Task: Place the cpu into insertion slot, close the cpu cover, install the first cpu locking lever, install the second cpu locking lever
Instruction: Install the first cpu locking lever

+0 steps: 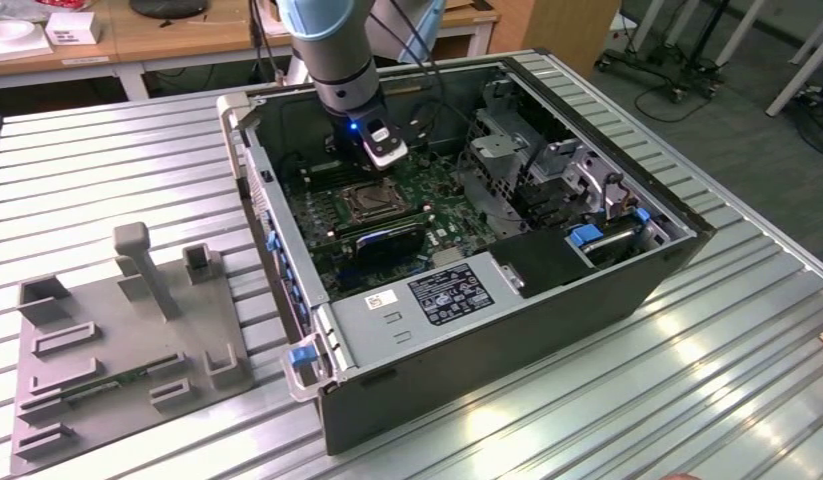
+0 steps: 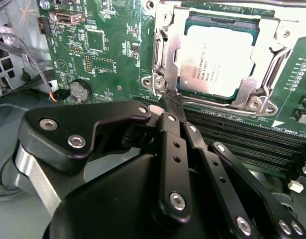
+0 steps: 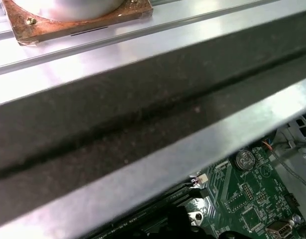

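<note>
Second wrist view: cpu (image 2: 217, 62) sits framed by lowered cpu cover (image 2: 165, 55); gripper (image 2: 172, 102) fingertips meet, holding nothing, at its corner. Exterior view, upper centre: computer case (image 1: 518, 330) contains insertion slot (image 1: 339, 208).

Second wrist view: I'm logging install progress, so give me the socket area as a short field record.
cpu cover: down, framing the cpu
cpu: flat in the cover's window, metal top up
tool: shut, tips by a cover corner, contact unclear
motherboard: green, inside the open computer case
</note>
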### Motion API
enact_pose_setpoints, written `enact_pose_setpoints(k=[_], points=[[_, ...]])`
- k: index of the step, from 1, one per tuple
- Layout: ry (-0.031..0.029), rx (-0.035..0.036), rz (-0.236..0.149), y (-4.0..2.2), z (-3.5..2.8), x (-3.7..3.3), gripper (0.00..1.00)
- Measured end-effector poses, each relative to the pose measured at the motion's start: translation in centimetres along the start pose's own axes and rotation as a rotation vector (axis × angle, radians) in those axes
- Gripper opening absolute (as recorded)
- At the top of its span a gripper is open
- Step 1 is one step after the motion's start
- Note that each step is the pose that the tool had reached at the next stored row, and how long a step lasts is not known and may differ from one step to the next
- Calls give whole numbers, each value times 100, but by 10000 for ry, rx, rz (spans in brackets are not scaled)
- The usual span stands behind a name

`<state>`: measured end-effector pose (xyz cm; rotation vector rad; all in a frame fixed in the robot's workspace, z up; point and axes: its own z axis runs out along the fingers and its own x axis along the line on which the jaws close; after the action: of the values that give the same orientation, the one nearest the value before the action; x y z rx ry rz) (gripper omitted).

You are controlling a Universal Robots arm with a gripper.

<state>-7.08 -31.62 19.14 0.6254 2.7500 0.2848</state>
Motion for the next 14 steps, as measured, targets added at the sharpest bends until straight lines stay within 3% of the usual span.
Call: enact_pose_setpoints(k=[6,10,14], points=[[13,-30,12,-5,15,4,10],[43,-127,46,-9,26,9,10],[49,-147,55,-8,27,9,10]])
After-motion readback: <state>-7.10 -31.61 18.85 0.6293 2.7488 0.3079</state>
